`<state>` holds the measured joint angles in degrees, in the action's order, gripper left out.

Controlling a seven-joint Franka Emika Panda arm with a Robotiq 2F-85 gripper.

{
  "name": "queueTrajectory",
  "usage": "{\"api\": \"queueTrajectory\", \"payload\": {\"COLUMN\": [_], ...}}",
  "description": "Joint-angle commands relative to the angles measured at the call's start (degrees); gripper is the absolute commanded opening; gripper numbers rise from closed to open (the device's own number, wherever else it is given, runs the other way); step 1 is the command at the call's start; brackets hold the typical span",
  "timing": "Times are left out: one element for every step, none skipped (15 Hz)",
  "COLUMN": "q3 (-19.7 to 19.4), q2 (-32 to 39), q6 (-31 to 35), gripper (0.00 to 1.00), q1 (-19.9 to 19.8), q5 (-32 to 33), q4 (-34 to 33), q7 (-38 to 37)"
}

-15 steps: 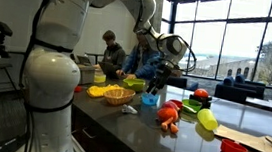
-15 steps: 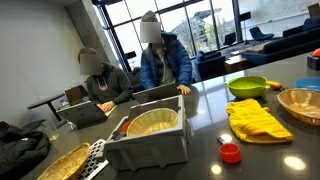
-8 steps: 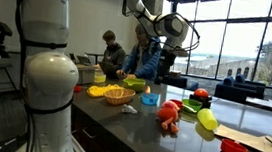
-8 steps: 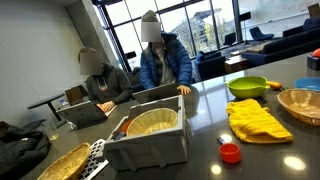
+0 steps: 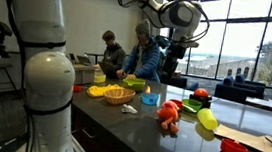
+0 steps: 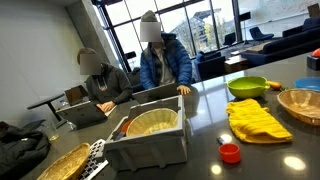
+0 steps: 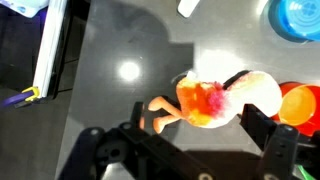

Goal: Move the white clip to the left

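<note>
Over the last second the white and grey robot arm has lifted its black two-finger gripper (image 5: 170,59) from low over the dark grey counter (image 5: 121,125) to high above it, so the wrist view now looks down on a wider part of the surface. In the wrist view the two jaws stand wide apart at the bottom edge with nothing between them. The gripper (image 7: 185,138) is empty. Directly under it lies the soft orange and cream toy (image 7: 205,100), not the thing that must be moved. The small oblong white clip (image 7: 190,8) lies flat on the counter at the very top edge of the wrist view, partly cut off, near the round blue bowl (image 7: 298,20) and well apart from the jaws. In the exterior view that shows the arm, the clip seems to be the small white thing on the counter near the blue bowl. In the exterior view with the grey plastic crate (image 6: 150,140) nothing has changed and the arm does not appear. For the task, I think this rise is only a repositioning. The clip is not held, and the pictures do not tell whether it has already gone to the left. If it has not, the open jaws must first travel over to the clip and come down around it.
</note>
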<state>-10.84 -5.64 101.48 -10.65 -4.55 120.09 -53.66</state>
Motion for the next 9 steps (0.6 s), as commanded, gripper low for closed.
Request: {"api": "queueTrajectory", "payload": {"q3": [0.85, 1.18, 1.49, 1.81, 2.19, 2.02, 2.26, 2.42, 2.51], "q2": [-5.16, -5.60, -6.19, -6.76, -7.14, -4.44, -4.86, -5.14, -5.27], "q6": [3.55, 3.79, 4.02, 4.18, 4.13, 2.68, 2.78, 2.86, 2.91], "gripper": [1.00, 1.00, 1.00, 1.00, 1.00, 1.00, 1.00, 1.00, 1.00], "q1": [-0.12, 0.08, 0.10, 0.12, 0.15, -0.25, -0.18, -0.16, -0.16], "q5": [-1.88, -1.10, -0.87, -0.64, -0.07, -0.95, -0.82, -0.76, -0.74], "q4": [2.96, 3.13, 3.44, 3.85, 4.14, 1.62, 1.98, 2.27, 2.40], "q7": [-0.20, 1.85, 2.53, 3.28, 3.88, 2.51, 2.85, 2.99, 3.11]}}
